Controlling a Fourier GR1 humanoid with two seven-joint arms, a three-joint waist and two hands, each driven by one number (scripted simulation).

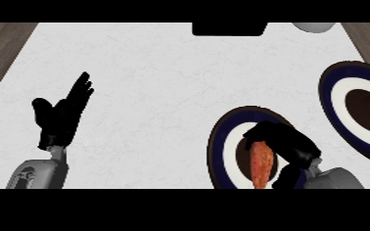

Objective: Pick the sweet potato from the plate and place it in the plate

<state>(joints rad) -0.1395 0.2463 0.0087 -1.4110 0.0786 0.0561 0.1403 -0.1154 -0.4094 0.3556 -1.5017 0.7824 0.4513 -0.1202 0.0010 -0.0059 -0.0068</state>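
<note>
1. The potato (pixel 261 166) is lying on the near plate (pixel 219 149), at the lower right.
2. The right hand (pixel 285 144) is arching over the potato's far end, fingers curling round it.
3. The left hand (pixel 63 111) is resting at the left, fingers straight and holding nothing.
4. A second plate (pixel 334 98) is sitting farther off, at the right edge.
5. A dark block (pixel 229 28) is lying at the counter's (pixel 159 78) far edge.

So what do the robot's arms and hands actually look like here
Both forearms are light grey with a smooth, rounded casing, and each ends in a matte black hand with slim fingers and a thumb. The left hand joins its grey forearm through a narrow wrist, and that forearm has darker recessed panels. The right hand is equally black above its grey forearm. No cables or printed markings show.
</note>
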